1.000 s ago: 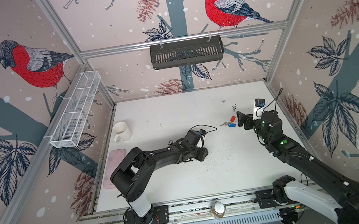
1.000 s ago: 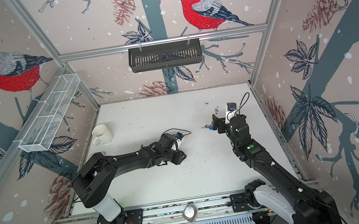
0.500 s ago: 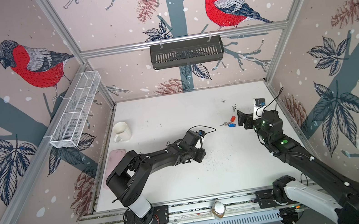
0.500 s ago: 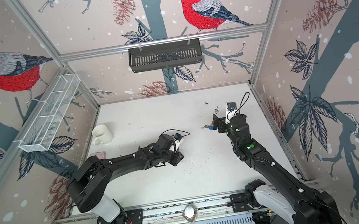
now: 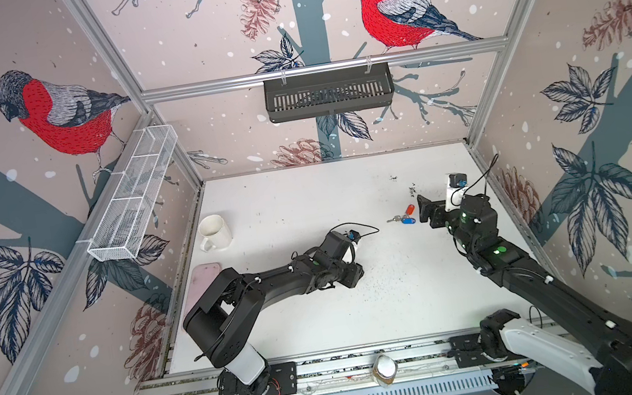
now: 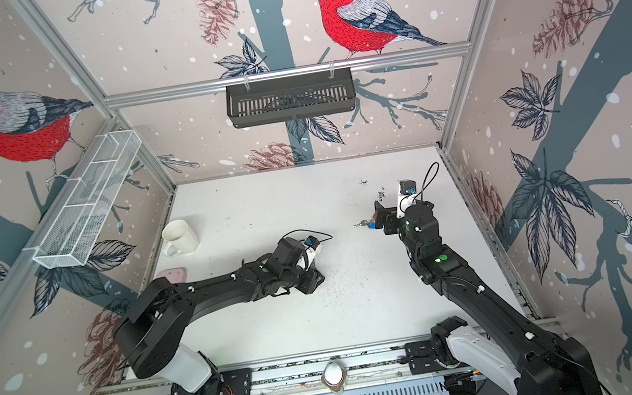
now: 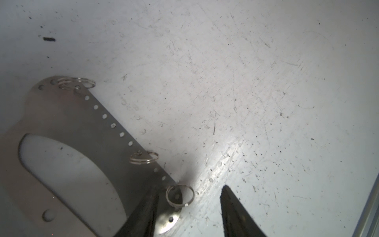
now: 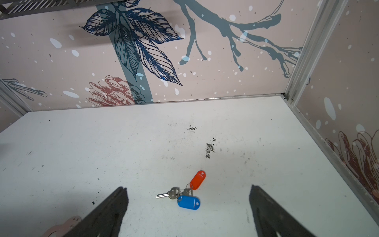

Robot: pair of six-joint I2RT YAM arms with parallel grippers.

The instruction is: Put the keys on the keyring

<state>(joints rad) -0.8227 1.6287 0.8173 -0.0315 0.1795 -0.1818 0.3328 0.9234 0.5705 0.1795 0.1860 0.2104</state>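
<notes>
right claw (image 8: 188, 187) hung wide well short of the keys (image 8: 178, 194); a pinch there could not touch them. left claw (image 7: 190, 190) stood half-open, so the unheld keyring (image 7: 71, 115) could slide.

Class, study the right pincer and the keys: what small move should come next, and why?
Probably lower the right pincer over the keys and close: its jaws stand wide open and the bunch lies ungripped between them in the wrist view. The left pincer is at the keyring.
</notes>
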